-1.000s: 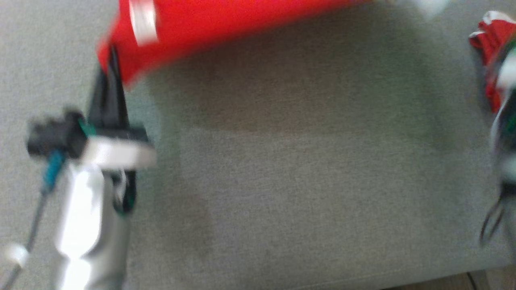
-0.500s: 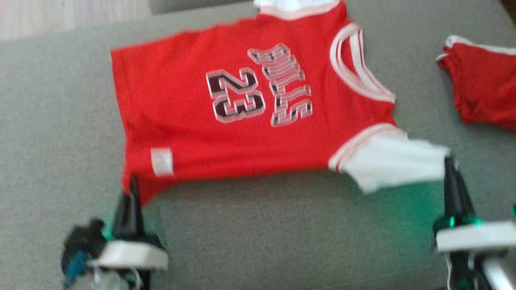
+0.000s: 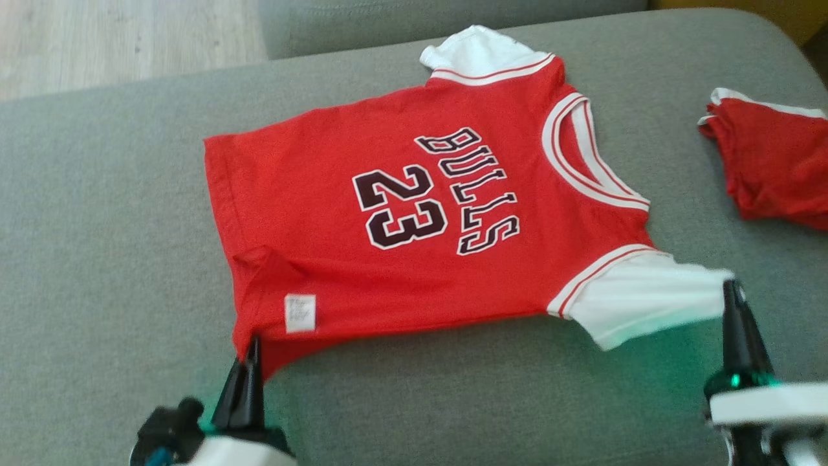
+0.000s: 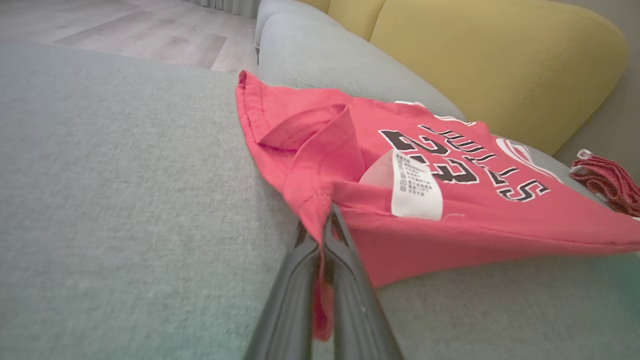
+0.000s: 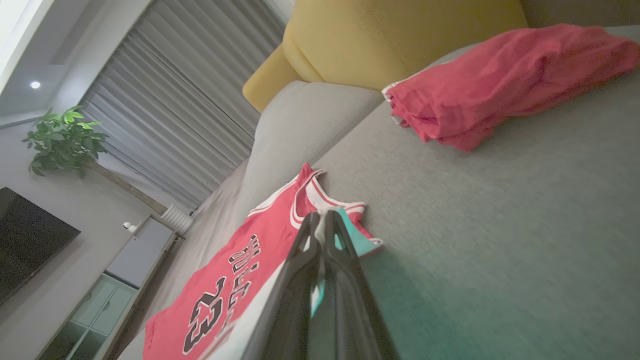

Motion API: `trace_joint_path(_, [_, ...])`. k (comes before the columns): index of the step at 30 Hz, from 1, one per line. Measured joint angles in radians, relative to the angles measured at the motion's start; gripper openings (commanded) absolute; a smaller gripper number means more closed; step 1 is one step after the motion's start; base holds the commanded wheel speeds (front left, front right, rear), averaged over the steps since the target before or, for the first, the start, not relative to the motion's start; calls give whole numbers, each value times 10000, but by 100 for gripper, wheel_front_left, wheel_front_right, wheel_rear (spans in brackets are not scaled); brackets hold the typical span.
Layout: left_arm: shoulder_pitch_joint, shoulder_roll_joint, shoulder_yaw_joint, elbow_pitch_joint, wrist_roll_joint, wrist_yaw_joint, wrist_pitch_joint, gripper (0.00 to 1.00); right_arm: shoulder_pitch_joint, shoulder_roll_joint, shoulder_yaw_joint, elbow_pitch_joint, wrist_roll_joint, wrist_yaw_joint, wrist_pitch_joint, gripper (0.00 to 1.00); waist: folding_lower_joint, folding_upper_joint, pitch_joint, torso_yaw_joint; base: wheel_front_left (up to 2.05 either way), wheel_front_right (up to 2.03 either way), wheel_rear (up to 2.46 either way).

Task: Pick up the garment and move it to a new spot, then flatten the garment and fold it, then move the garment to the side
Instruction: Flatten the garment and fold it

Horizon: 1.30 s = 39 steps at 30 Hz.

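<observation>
Two grippers hold one red jersey (image 3: pixel 401 220), spread print-up on the grey sofa seat (image 3: pixel 97 226). Its long axis runs across the head view, with the hem toward the robot's left and the collar toward its right. The left gripper (image 3: pixel 251 346) has its jaws clamped on the near hem corner. The right gripper (image 3: pixel 730 288) has its jaws clamped on the near white sleeve.

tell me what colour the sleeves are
White sleeves on the red jersey; head view shows them best.
</observation>
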Motion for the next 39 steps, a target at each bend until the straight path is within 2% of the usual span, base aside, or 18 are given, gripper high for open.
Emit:
trace_joint_path(7, [-1391,-6,-178,-188,-284,8,0,0,-2229,199,259,489,-165,0,213,0,2,0,508,251,0,0,0])
trace_joint_path(17, [-3475,-27,-763,1246,-430,497,0,0,-5804,382,694,3170,-1137,0,531,0,3,0,1506,690,0,0,0])
trace_joint_path(22, [-4508,-35,-892,1795,-430,961,-2,0,-6954,412,951,4554,-1854,0,376,0,3,-1,1886,946,0,0,0])
trace_joint_path(26, [-4810,-44,-989,2288,-522,1152,-2,0,-7649,506,961,5507,-2449,0,144,0,2,-1,2053,1031,0,0,0])
trace_joint_path(27, [-4848,-46,-995,2366,-573,1156,-2,0,-7779,508,922,5676,-2627,0,117,7,2,-1,2077,1039,0,0,0])
trace_joint_path(28, [-4872,-46,-995,2389,-596,1160,-2,0,-7898,508,869,5831,-2840,0,71,8,2,-1,2092,1040,0,0,0])
trace_joint_path(29, [-4895,-50,-993,2410,-617,1191,-2,8,-7995,510,825,5939,-3116,0,56,21,2,-1,2093,1032,0,0,0])
trace_joint_path(30, [-4916,-54,-989,2410,-606,1275,-2,55,-8051,535,660,5919,-3442,0,54,71,2,-1,2088,1018,0,0,0])
trace_joint_path(31, [-4930,-56,-966,2387,-598,1336,-2,100,-8056,583,389,5768,-3802,0,50,100,0,-1,2086,998,0,0,0])
trace_joint_path(36, [-4845,-79,-454,1818,-232,1701,-2,100,-7816,970,-1210,4535,-5799,0,42,100,0,-1,1945,899,0,0,0])
trace_joint_path(39, [-4457,-77,-188,1340,-29,1776,-4,100,-7056,1273,-1452,3795,-6968,0,31,100,0,-1,1759,844,0,0,0])
